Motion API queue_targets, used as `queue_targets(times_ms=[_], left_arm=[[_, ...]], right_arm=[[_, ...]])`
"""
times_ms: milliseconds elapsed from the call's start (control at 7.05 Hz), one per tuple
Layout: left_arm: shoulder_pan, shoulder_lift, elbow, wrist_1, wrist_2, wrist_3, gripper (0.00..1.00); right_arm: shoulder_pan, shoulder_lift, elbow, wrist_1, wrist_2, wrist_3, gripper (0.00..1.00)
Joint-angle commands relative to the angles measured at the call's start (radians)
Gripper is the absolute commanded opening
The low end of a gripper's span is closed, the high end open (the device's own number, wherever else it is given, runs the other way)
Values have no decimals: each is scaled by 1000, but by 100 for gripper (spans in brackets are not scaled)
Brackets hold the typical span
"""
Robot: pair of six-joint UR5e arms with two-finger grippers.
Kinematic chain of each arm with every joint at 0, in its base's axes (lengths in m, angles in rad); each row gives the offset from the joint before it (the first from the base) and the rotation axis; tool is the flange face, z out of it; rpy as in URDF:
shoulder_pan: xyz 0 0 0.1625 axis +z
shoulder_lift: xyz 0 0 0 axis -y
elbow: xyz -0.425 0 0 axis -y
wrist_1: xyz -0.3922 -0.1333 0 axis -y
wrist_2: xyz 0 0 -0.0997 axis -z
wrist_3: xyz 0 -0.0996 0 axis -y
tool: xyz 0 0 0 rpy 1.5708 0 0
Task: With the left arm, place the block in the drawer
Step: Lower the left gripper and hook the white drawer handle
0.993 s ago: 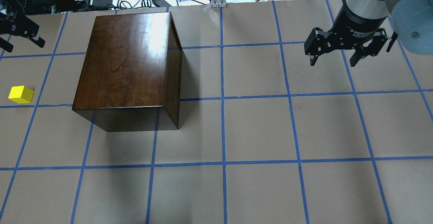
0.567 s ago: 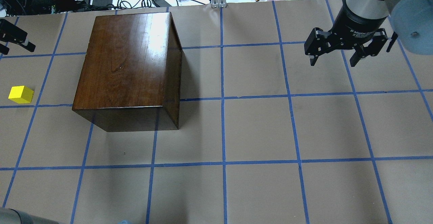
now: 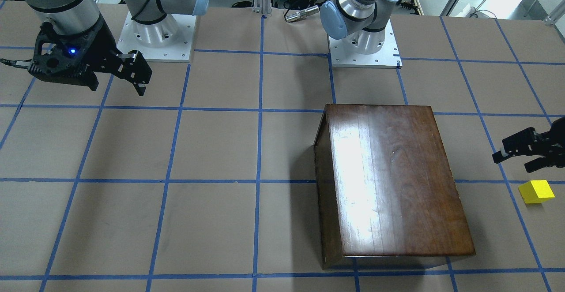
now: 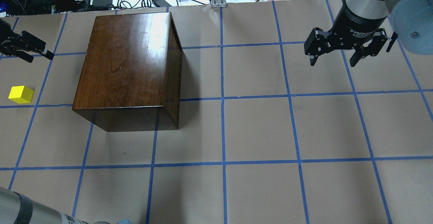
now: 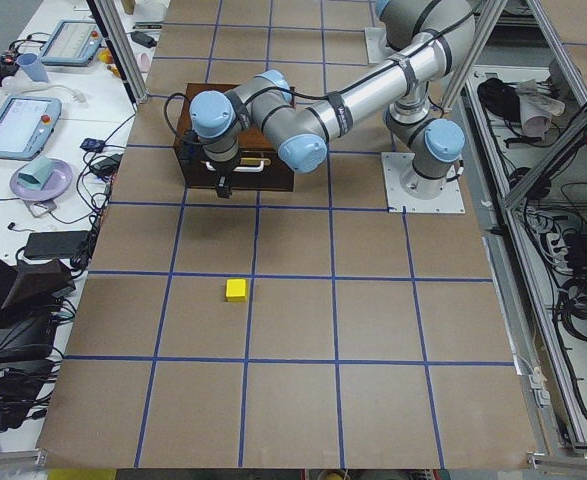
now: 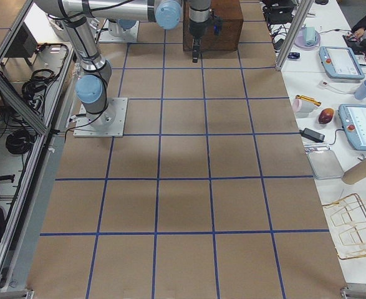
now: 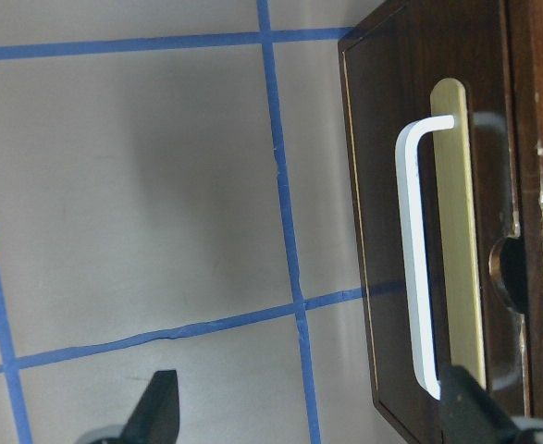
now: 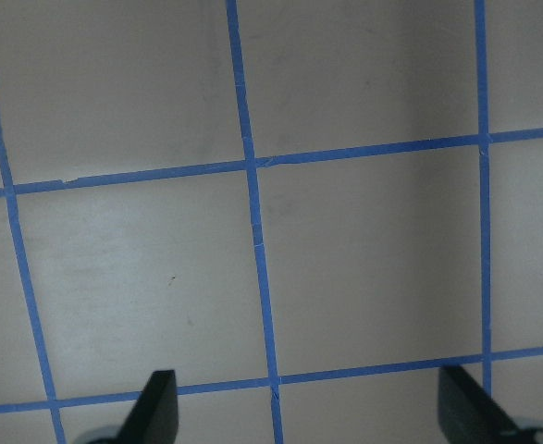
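**Start of the task.** The small bright-yellow cube block (image 4: 21,94) lies on the brown-papered, blue-gridded worktop (image 4: 257,129), apart from the glossy dark-brown wooden box (image 4: 128,65). The black two-finger left hand (image 4: 40,58) hovers beyond the block and faces the dark drawer (image 7: 419,259), which appears closed. Its fingers are spread wide and empty. The right hand (image 4: 333,63), likewise wide open and empty, hangs well apart from the box.

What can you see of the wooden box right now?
The wooden box is glossy dark brown, rectangular, with glare across its top. It stands flat on the taped brown table, in the robot's left half. Its front, toward the table's left end, carries a pale bar handle on a brass plate and looks shut. Nothing touches it; the open left claw faces that front, apart.
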Motion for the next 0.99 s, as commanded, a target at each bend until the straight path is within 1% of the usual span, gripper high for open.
queue_targets(times_ms=[0, 284, 851], left_arm=[[-10, -29, -45, 2, -54, 25, 100], [-36, -47, -59, 16, -70, 30, 100], [-41, -95, -59, 19, -101, 44, 100]], right_arm=[[-2, 0, 0, 0, 0, 0, 100], [0, 0, 0, 0, 0, 0, 100], [0, 0, 0, 0, 0, 0, 100]])
